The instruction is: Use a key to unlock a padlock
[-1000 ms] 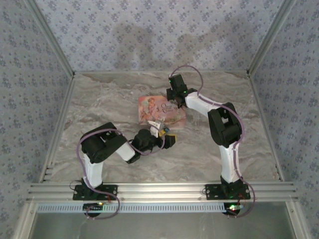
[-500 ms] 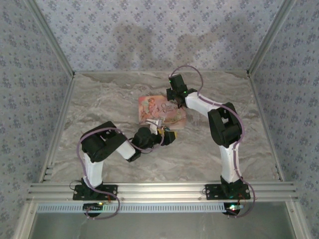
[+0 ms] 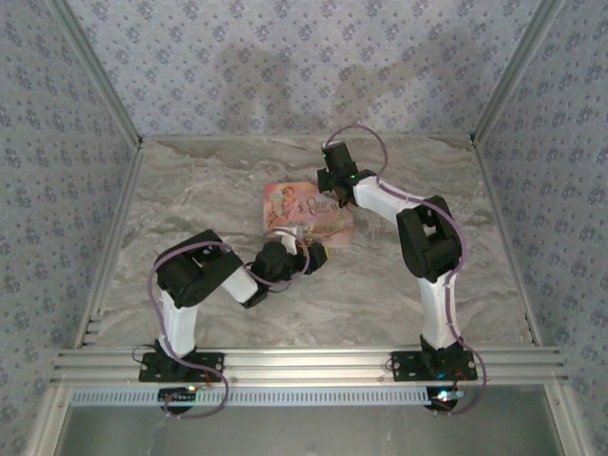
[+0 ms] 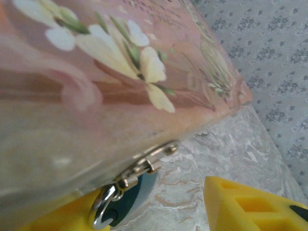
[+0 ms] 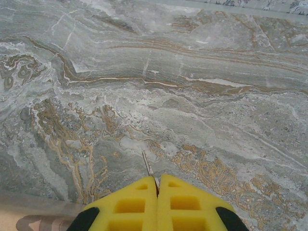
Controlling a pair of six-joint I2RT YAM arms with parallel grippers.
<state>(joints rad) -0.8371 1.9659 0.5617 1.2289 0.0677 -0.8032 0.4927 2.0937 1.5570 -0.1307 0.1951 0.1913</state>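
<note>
Padlock (image 4: pixel 111 214): you see its silvery shackle looped through the small hasp (image 4: pixel 149 161) on the near side of the pink floral box (image 4: pixel 96 96), with a dark teal body below, at mid-desk (image 5: pixel 192 96). Cursive script on the lid is too blurred to read. Your left end effector (image 4: pixel 159 214) is released, yellow fingers (image 4: pixel 250 202) flanking it, one clear. Your right end effector (image 5: pixel 157 180), at the box's far side, is clenched on a thin key (image 5: pixel 147 164).

Padlock (image 4: pixel 95 215) blurred, half under the pink box (image 4: pixel 96 86) — key (image 5: pixel 148 168) mostly hidden inside the right end effector (image 5: pixel 157 186).
</note>
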